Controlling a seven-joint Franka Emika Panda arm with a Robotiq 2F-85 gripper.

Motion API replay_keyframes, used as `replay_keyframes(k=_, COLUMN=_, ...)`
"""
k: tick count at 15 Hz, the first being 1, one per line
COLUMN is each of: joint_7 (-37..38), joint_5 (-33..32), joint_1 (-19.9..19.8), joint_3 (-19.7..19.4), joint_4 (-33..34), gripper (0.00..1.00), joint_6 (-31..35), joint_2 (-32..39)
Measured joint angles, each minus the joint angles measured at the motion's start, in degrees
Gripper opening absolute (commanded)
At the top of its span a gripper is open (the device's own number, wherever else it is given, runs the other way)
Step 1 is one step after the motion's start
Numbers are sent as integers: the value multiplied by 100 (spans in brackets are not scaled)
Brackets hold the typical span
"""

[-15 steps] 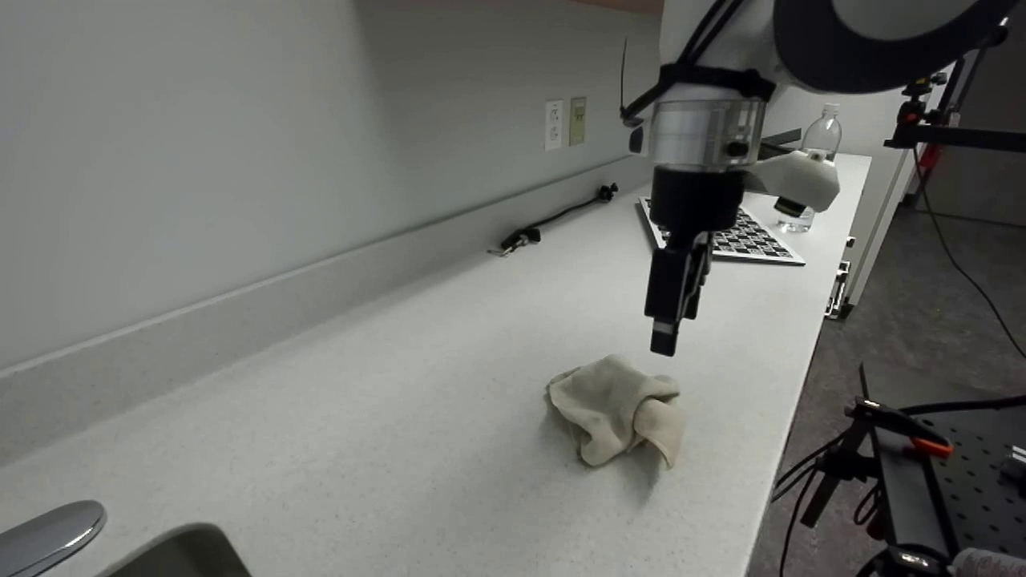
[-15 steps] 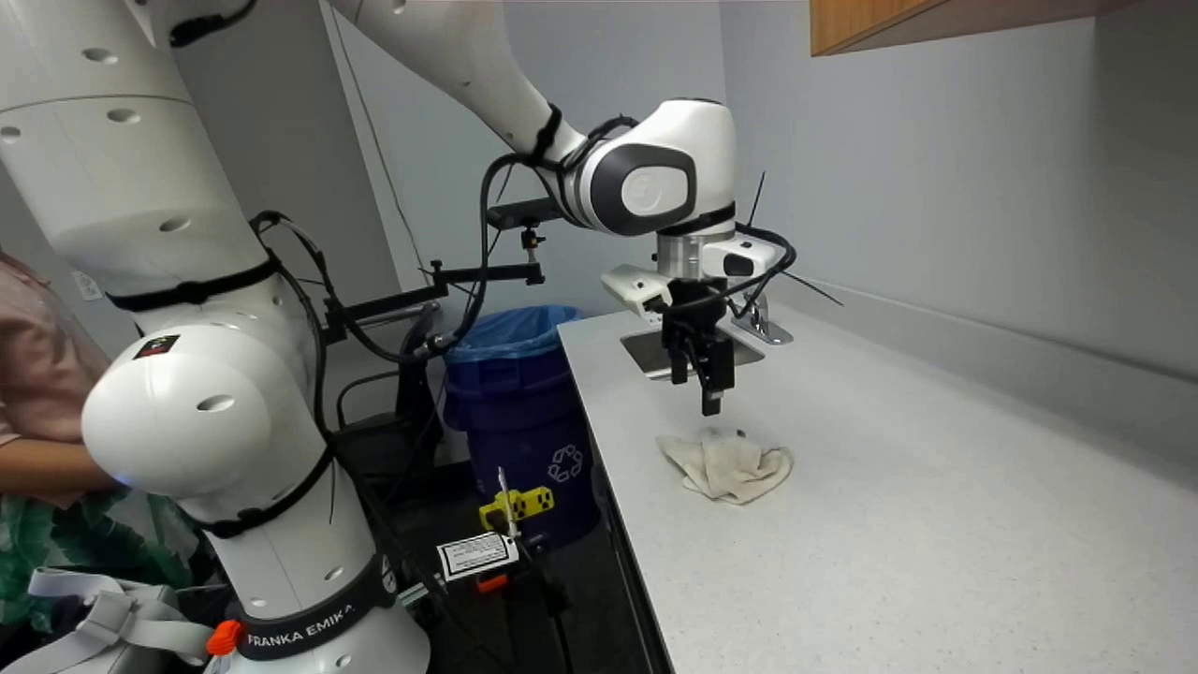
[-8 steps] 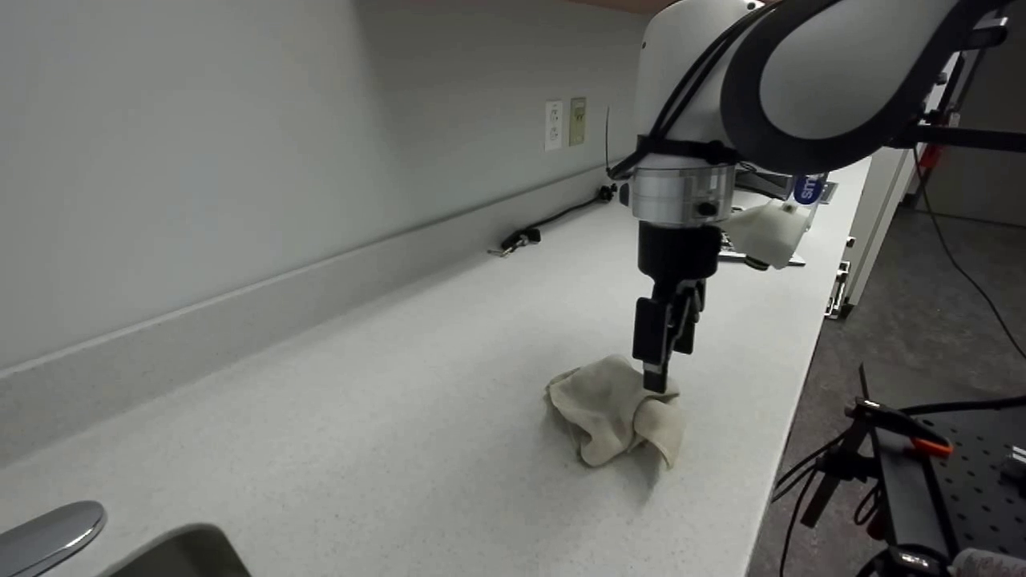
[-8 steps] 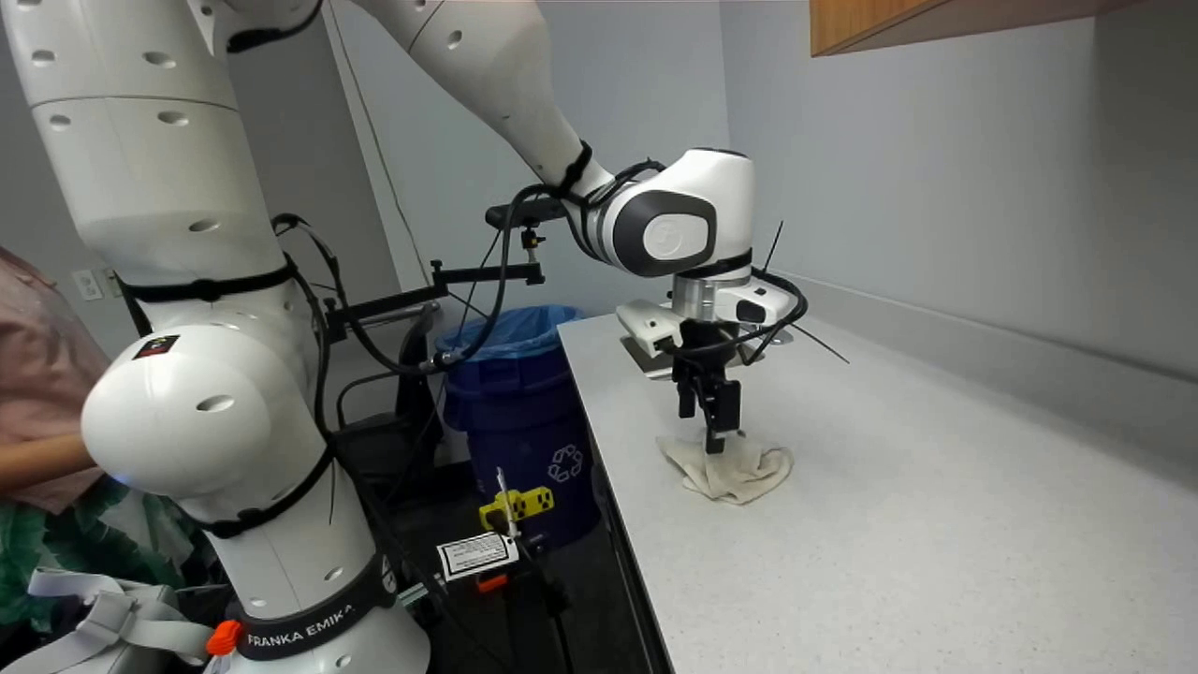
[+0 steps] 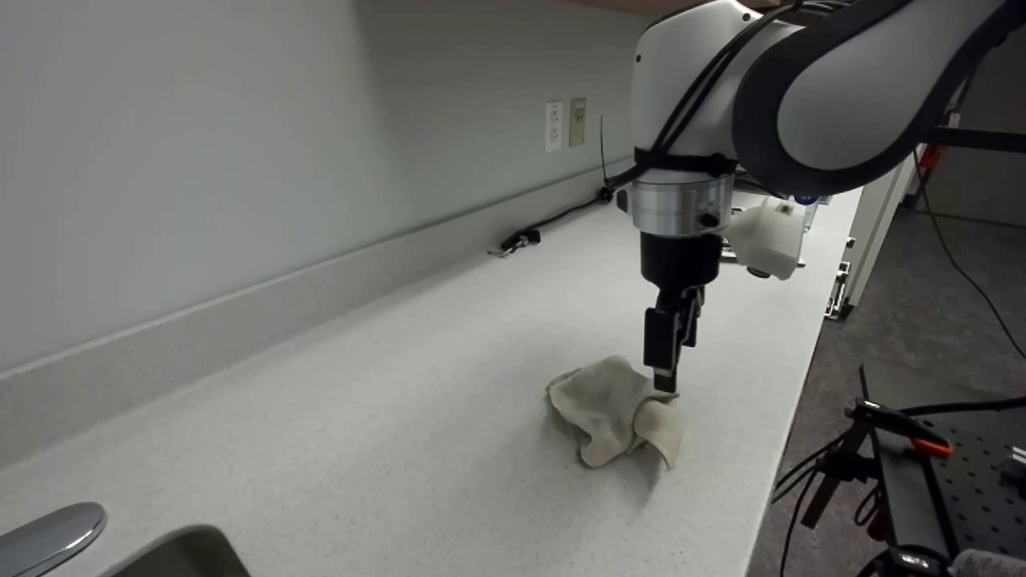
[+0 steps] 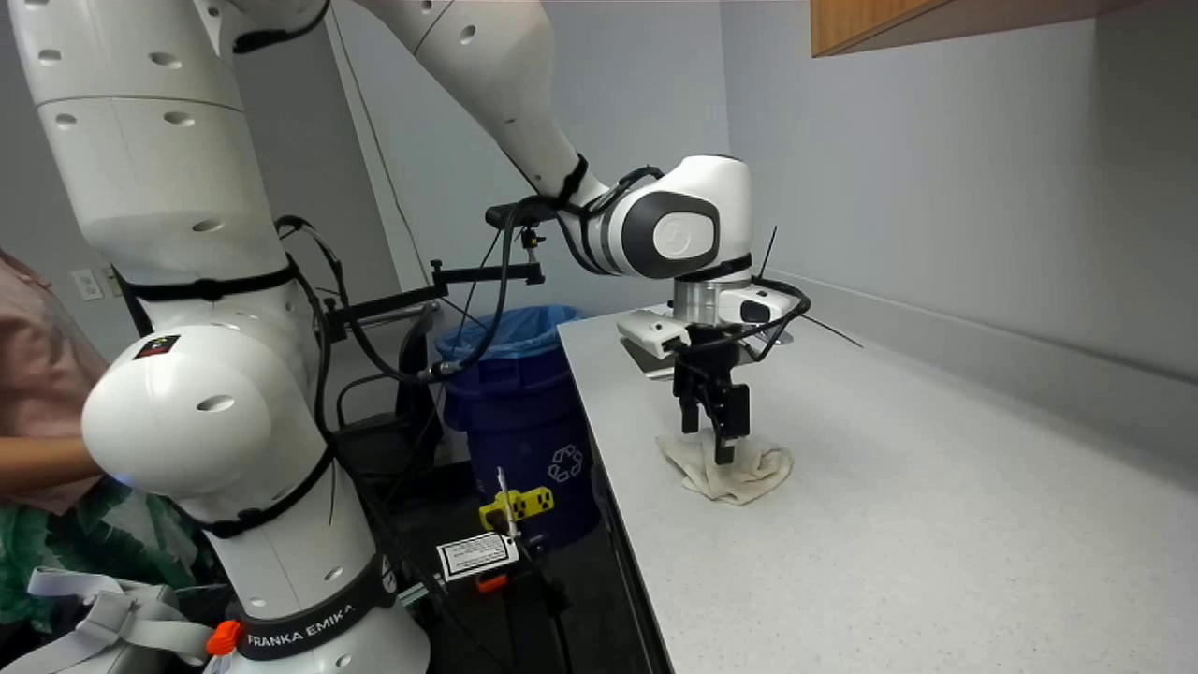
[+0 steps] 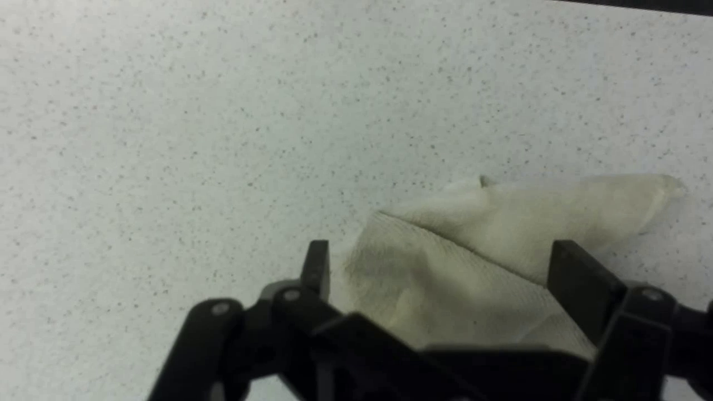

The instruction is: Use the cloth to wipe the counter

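A crumpled beige cloth lies on the white speckled counter [image 5: 361, 433], near its front edge. The cloth shows in both exterior views [image 5: 601, 413] [image 6: 723, 485] and in the wrist view [image 7: 462, 295]. My gripper points down just over the cloth in both exterior views [image 5: 678, 367] [image 6: 708, 442]. In the wrist view the gripper [image 7: 443, 264] is open, its fingers wide apart. The left finger there is beside the cloth's edge, over bare counter; the right finger is over the cloth. I cannot tell whether a fingertip touches the cloth. The lower part of the cloth is hidden by the gripper.
A sink [image 5: 188, 557] and a chrome faucet [image 5: 52, 533] are at the counter's near end in an exterior view. A black cable [image 5: 561, 215] lies along the backsplash. A blue bin [image 6: 519, 412] stands beyond the counter's edge. A wooden cabinet [image 6: 875, 23] hangs above.
Over the last second my gripper has come down from above to just over the cloth. In the last half second it has shifted only slightly. The cloth has not moved.
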Motion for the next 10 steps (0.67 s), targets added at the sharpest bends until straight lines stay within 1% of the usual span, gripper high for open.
replay_keyframes(k=6, joint_7=2, joint_5=-53, joint_1=151, joint_3=220, joint_4=359, gripper=100, joint_6=0, joint_2=553)
replay_keyframes(k=10, joint_7=2, joint_5=-53, joint_1=230, joint_3=238, joint_4=727, gripper=100, joint_6=0, joint_2=1019)
